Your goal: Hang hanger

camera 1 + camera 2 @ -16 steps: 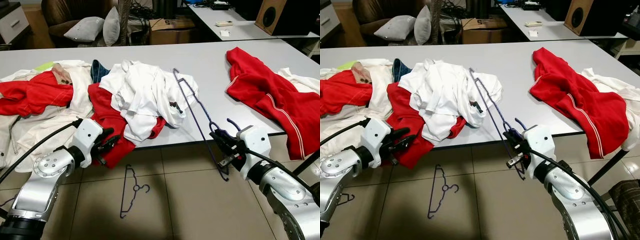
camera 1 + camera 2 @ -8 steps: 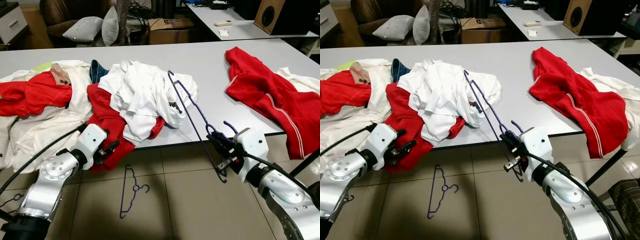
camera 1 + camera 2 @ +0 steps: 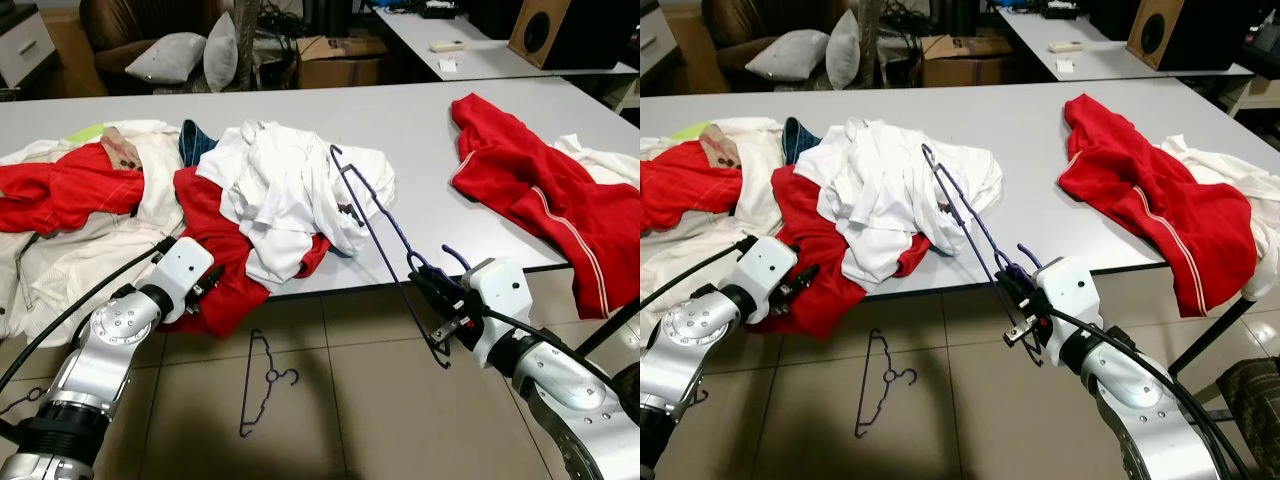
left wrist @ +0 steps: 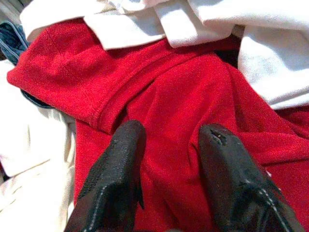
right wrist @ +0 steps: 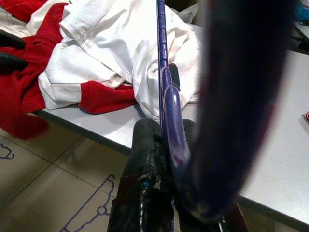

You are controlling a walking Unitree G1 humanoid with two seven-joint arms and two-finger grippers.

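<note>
Since a second ago our right gripper has drawn the purple hanger a little leftward, while our left gripper has pushed forward into the red garment that spills over the near edge of the table. We judge the task to be at an early stage: the hanger is picked up, clamped near its hook between our right fingers, with its thin wire frame slanting up over the near edge toward the heap of white shirts, but no garment is on it and nothing is hung yet. Our left fingers stand apart with a fold of the red fabric between them, pressed against it but not closed on it. That fabric looks like a soft, matte knit with a stitched seam; the white shirts are crumpled and limp, lying partly over the red. A second red garment with pale stripes drapes over the table's right near edge. Another purple hanger, the same slender wire shape, lies flat on the glossy tiled floor below the near edge.
</note>
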